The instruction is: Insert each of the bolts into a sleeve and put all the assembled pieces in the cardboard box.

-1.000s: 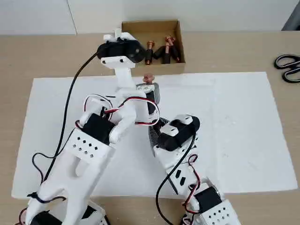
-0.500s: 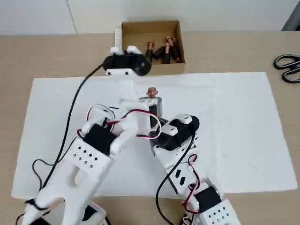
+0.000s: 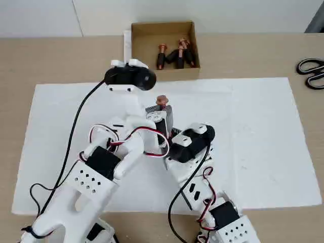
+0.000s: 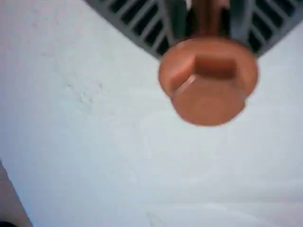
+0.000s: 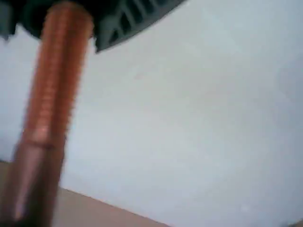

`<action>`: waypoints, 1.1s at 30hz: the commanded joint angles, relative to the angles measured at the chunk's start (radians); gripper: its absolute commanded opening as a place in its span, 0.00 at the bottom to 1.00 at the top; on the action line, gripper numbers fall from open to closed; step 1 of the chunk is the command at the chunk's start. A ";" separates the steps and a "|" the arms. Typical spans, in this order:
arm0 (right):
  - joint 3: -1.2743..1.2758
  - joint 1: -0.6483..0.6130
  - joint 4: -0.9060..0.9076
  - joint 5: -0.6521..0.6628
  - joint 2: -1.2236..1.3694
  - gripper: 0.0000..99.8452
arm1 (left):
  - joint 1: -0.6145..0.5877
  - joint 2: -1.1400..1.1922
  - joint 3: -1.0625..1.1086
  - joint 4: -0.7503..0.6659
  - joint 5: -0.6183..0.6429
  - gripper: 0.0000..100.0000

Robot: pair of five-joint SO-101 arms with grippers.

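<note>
bolt [image 3: 162, 99] held up mid-table
left gripper [image 3: 161, 112] is clamped on it over the white sheet [image 3: 253, 131], near side of the cardboard box [image 3: 174, 74]; right gripper [image 3: 169, 132] sits beside, can't tell its grip.

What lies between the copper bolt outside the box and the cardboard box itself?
In the high view, a bare strip of white sheet separates the bolt from the cardboard box; nothing stands on it.

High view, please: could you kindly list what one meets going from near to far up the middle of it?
The right arm → the copper-coloured bolt → the cardboard box, with the assembled pieces lying in it.
</note>
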 commanded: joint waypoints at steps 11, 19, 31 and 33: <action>0.008 -0.004 -0.001 -0.006 -0.024 0.00 | 0.002 -0.017 0.005 -0.072 -0.049 0.01; 0.008 -0.004 -0.001 -0.006 -0.024 0.00 | -0.020 -0.023 0.015 -0.075 -0.049 0.01; 0.008 -0.004 -0.001 -0.006 -0.024 0.00 | -0.049 -0.023 0.012 -0.094 -0.049 0.01; 0.008 -0.004 -0.001 -0.006 -0.024 0.00 | -0.049 -0.023 0.005 -0.094 -0.049 0.01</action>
